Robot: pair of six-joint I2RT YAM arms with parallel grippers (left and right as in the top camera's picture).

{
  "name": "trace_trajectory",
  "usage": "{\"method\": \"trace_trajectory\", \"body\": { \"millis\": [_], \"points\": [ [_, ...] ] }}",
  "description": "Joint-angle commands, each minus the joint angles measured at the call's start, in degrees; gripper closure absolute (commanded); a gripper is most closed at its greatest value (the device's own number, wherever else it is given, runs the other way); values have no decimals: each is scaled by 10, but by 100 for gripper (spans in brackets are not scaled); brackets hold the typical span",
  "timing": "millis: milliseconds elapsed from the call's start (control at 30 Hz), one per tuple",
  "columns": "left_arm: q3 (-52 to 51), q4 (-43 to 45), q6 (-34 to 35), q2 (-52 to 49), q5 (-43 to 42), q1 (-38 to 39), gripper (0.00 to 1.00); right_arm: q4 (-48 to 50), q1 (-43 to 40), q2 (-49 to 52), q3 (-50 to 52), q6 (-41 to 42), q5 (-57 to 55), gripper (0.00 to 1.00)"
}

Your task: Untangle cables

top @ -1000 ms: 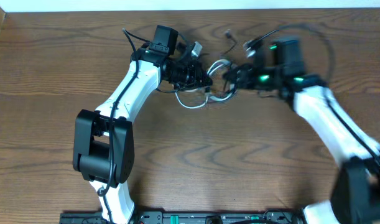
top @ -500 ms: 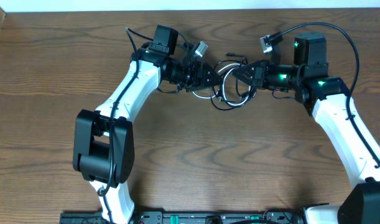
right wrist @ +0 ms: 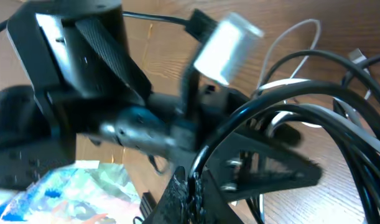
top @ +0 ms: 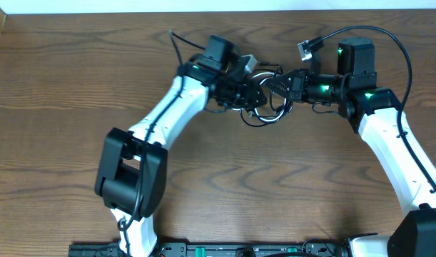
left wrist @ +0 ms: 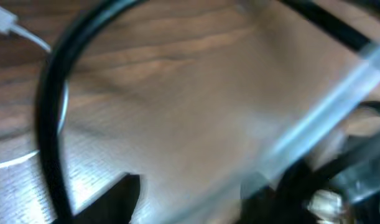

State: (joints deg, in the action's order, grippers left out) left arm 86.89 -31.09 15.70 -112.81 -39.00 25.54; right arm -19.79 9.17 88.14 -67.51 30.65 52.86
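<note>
Overhead, near edge first: both arm bases sit at the front of the wooden table (top: 61, 143). The left arm (top: 168, 111) slants up and to the right and the right arm (top: 389, 153) up and to the left, so the two meet over the far middle of the table. There the left tool (top: 255, 94) and right tool (top: 282, 84) face each other, just beside one another, with the tangle between and below them. Right tool: fingers pinched together on a strand of the black cable (left wrist: 50, 124); in the right wrist view the cord rises out of the closed tips and arches away over the wood. Left tool: wrist view blurred, but its two dark fingers (left wrist: 118, 199) stand apart, roughly half wide, bare wood between them, nothing seen clamped. The black loops hang in the air on the near side of both tools. White cable (left wrist: 2, 20): runs among the black loops, one small plug end lying on the wood. Which strand crosses over which: cannot tell. Farther back, a thick arm wire (top: 392, 43) arcs over the right wrist.
</note>
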Motion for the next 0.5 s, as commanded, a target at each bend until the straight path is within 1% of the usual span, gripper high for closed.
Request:
{"method": "trace_trajectory", "body": {
  "millis": [0, 33, 133, 267, 367, 433, 467],
  "points": [
    [4, 5, 94, -19, 171, 13, 92, 28, -10, -18, -2, 7, 24, 99],
    [4, 5, 103, -22, 184, 13, 92, 45, -19, -31, -2, 17, 24, 99],
    [4, 3, 100, -24, 190, 7, 93, 76, -54, -69, -2, 42, 23, 99],
    [4, 2, 96, -24, 190, -3, 92, 79, -133, -121, -2, 84, 21, 99],
    [4, 1, 96, -24, 189, -7, 93, 31, -200, -151, -2, 95, -1, 99],
    [4, 1, 94, -24, 189, -7, 92, -14, -228, -158, -2, 83, -20, 99],
    [4, 1, 92, -24, 184, -7, 93, -36, -238, -158, -2, 64, -24, 99]
  ]
}}
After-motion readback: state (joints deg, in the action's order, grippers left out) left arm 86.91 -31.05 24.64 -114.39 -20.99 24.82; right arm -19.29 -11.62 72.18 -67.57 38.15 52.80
